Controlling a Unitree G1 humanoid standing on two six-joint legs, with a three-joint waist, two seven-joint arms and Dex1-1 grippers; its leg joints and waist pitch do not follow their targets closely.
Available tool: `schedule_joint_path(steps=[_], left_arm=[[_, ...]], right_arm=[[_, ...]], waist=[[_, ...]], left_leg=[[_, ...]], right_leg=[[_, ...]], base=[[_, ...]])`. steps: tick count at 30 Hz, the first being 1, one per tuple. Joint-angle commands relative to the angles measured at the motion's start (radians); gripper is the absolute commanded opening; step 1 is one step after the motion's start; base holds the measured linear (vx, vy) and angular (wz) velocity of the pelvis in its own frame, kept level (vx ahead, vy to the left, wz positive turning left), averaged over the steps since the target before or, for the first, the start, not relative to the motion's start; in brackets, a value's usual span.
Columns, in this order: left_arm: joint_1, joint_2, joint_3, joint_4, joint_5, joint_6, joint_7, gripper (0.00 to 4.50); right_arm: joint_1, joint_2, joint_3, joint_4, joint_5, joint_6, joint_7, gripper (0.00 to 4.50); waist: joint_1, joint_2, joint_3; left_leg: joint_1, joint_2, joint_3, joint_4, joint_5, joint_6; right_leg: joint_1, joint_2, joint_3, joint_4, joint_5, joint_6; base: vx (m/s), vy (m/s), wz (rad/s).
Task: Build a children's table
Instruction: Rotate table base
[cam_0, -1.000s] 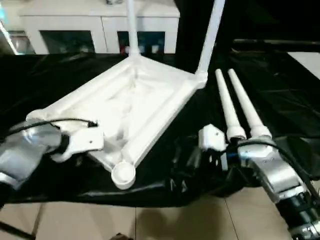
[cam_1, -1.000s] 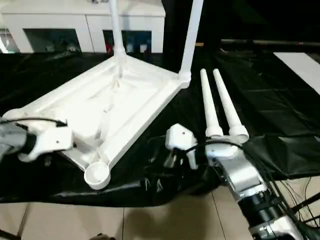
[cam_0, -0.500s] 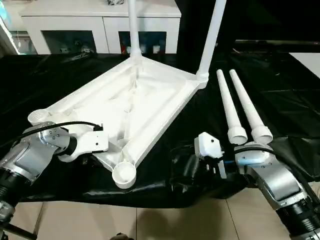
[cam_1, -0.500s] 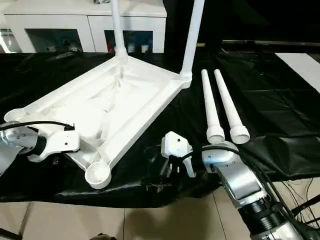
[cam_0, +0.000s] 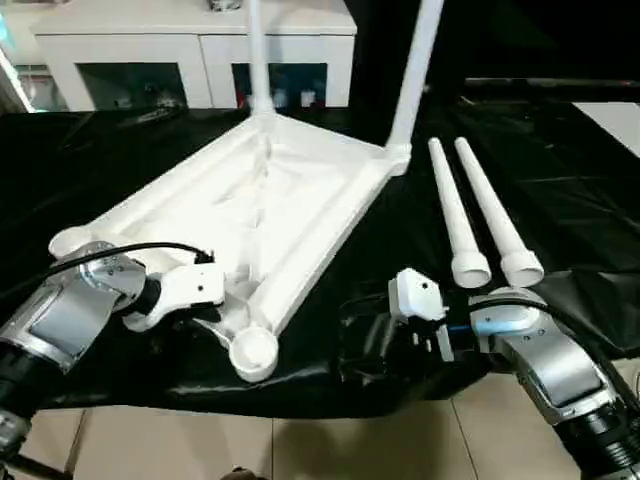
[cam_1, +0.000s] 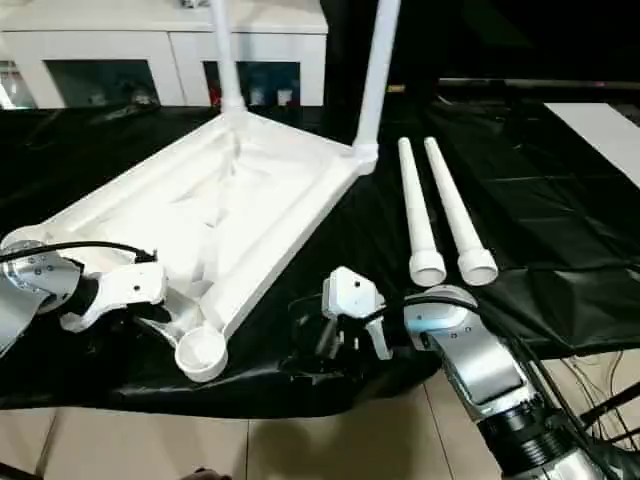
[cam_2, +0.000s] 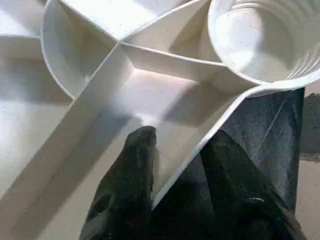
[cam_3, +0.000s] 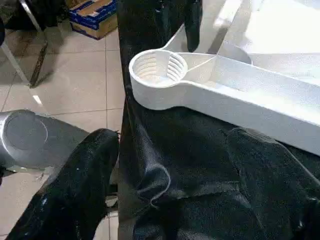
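The white table top lies upside down on the black-draped work table. Two legs stand in its far corner sockets. Two loose legs lie side by side to its right. My left gripper straddles the top's near rim close to the empty near socket, one finger inside the rim and one outside, closing on it. My right gripper stands open over the black cloth, facing that socket, nothing between its fingers.
A white cabinet stands behind the work table. The table's front edge runs just below both grippers, with tiled floor beyond. A cardboard box sits on the floor. The cloth is bunched near my right gripper.
My left gripper has slid a little right along the near rim toward the socket. My right gripper has drawn back from the loose legs' wide ends toward the front edge.
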Motion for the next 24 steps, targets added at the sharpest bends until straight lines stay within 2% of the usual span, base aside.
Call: schedule_joint_path(steps=[1, 6, 10, 12, 15, 18, 22, 23, 24], left_arm=[[0.023, 0.002, 0.025, -0.011, -0.011, 0.052, 0.008, 1.24], [0.059, -0.016, 0.064, -0.064, -0.03, 0.161, 0.059, 1.02], [0.096, -0.049, 0.102, -0.097, -0.03, 0.248, 0.152, 0.92], [0.105, -0.055, 0.107, -0.108, -0.028, 0.268, 0.167, 0.84], [0.118, -0.099, 0.127, -0.118, -0.011, 0.315, 0.245, 0.74], [0.104, -0.15, 0.142, -0.109, 0.0, 0.331, 0.314, 0.63], [0.095, -0.162, 0.134, -0.114, -0.002, 0.35, 0.326, 0.49], [0.083, -0.186, 0.136, -0.12, 0.001, 0.382, 0.354, 0.42], [0.077, -0.198, 0.139, -0.119, 0.001, 0.393, 0.369, 0.42]], right_arm=[[-0.006, -0.01, 0.007, -0.02, 0.004, 0.002, 0.0, 3.83], [-0.005, -0.008, 0.009, -0.018, 0.001, 0.002, -0.003, 3.83], [-0.007, -0.007, 0.006, -0.008, -0.007, -0.001, -0.013, 3.83], [-0.008, -0.006, 0.006, -0.006, -0.009, -0.002, -0.015, 3.83], [-0.012, -0.005, 0.007, 0.004, -0.017, -0.005, -0.021, 3.83], [-0.018, -0.004, 0.011, 0.014, -0.027, -0.008, -0.026, 3.83], [-0.021, -0.004, 0.013, 0.018, -0.03, -0.007, -0.03, 3.83], [-0.021, -0.005, 0.012, 0.018, -0.031, -0.005, -0.034, 3.83], [-0.021, -0.005, 0.012, 0.017, -0.032, -0.003, -0.035, 3.83]], waist=[[0.004, 0.016, -0.064], [-0.001, 0.017, -0.063], [-0.005, 0.016, -0.061], [-0.011, 0.014, -0.059], [-0.02, 0.01, -0.055], [-0.023, 0.007, -0.055], [-0.029, 0.008, -0.055], [-0.031, 0.008, -0.055], [-0.03, 0.012, -0.057]], left_leg=[[0.026, 0.023, -0.021, -0.08, -0.372, -0.038], [0.025, 0.021, -0.021, -0.08, -0.374, -0.036], [0.026, 0.019, -0.021, -0.08, -0.391, -0.034], [0.021, 0.018, -0.025, -0.082, -0.403, -0.036], [0.021, 0.014, -0.028, -0.082, -0.417, -0.033], [0.024, 0.014, -0.03, -0.079, -0.417, -0.028], [0.017, 0.01, -0.036, -0.081, -0.414, -0.023], [0.016, 0.01, -0.038, -0.081, -0.414, -0.021], [0.022, 0.009, -0.038, -0.078, -0.415, -0.022]], right_leg=[[0.034, -0.038, 0.028, -0.065, -0.238, -0.229], [0.035, -0.037, 0.028, -0.067, -0.26, -0.224], [0.034, -0.036, 0.027, -0.072, -0.298, -0.214], [0.039, -0.038, 0.025, -0.076, -0.35, -0.193], [0.037, -0.037, 0.022, -0.084, -0.415, -0.169], [0.034, -0.038, 0.021, -0.092, -0.467, -0.153], [0.04, -0.036, 0.016, -0.093, -0.469, -0.143], [0.039, -0.035, 0.015, -0.093, -0.477, -0.139], [0.035, -0.035, 0.017, -0.095, -0.469, -0.145]], base=[[0.0, 0.0, 0.0], [0.0, 0.0, 0.0], [0.0, 0.0, 0.0], [0.0, 0.0, 0.0], [0.0, 0.0, 0.0], [0.0, 0.0, 0.0], [0.0, 0.0, 0.0], [0.0, 0.0, 0.0], [0.0, 0.0, 0.0]])
